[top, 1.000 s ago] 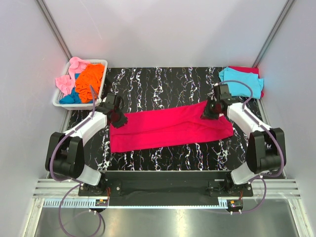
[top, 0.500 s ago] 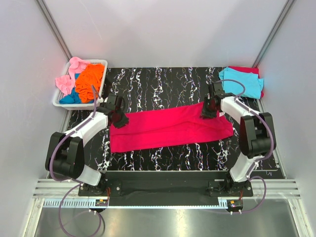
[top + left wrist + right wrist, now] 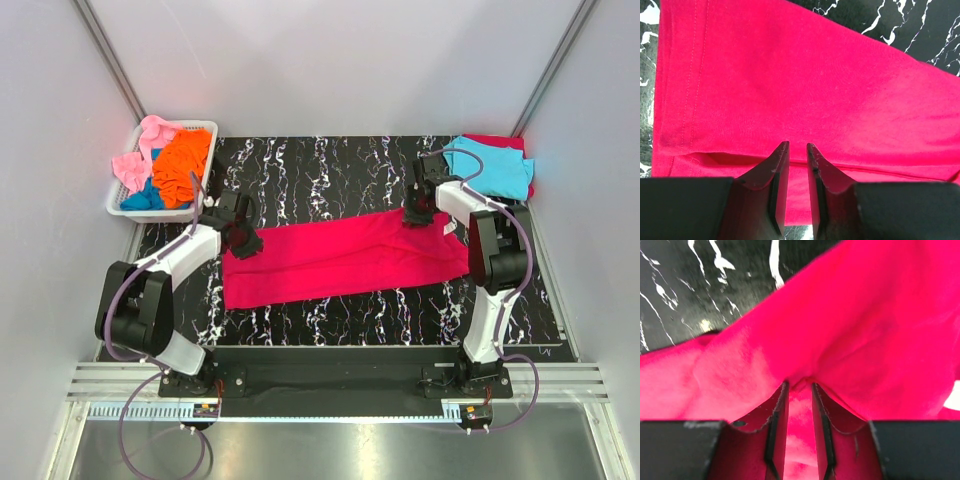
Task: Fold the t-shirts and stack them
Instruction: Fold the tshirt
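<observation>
The right gripper (image 3: 799, 386) stands slightly apart with a ridge of the crimson-red t-shirt (image 3: 345, 256) between its fingers; whether it grasps, I cannot tell. The left gripper (image 3: 797, 150), narrowly parted, holds nothing above the shirt's left end. Both should pinch an edge firmly before lifting together.

bare counter (image 3: 330, 165) lies open beyond the crimson-red t-shirt (image 3: 340, 257) — the white basket (image 3: 205, 165) blocks the far left corner, the cyan t-shirt (image 3: 492, 165) the far right.

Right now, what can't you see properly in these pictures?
- Blue shirt in the basket, top view: mostly under the orange shirt.
- Red cloth at the far right corner, top view: under the cyan shirt, only an edge shows.
- Crimson shirt, right wrist view: cut off by the frame, and whether the right tool grips it is unclear.
</observation>
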Robot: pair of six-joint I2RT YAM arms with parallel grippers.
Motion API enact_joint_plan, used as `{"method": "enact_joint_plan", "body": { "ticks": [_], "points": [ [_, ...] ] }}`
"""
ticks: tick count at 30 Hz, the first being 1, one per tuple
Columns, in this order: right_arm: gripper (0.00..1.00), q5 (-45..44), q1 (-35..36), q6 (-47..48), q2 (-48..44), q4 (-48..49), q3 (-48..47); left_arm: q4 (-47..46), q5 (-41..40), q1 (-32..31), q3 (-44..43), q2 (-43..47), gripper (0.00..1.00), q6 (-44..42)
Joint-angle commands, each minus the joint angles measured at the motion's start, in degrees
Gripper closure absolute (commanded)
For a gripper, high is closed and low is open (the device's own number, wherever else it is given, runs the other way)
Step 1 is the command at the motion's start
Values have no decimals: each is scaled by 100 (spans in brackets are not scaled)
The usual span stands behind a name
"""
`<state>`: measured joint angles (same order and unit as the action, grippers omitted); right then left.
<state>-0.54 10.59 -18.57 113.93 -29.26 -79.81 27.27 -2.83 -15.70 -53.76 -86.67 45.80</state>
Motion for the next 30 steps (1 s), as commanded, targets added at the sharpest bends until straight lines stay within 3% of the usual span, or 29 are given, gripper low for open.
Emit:
{"method": "enact_joint_plan", "body": {
  "ticks": [1, 30],
  "points": [
    [68, -254, -4, 160, 59, 166, -280, -213, 125, -20, -258, -69, 76, -115],
    [71, -430, -4, 55, -108, -124, -8, -248, 116, -38, -135, -69, 76, -54]
  ]
}}
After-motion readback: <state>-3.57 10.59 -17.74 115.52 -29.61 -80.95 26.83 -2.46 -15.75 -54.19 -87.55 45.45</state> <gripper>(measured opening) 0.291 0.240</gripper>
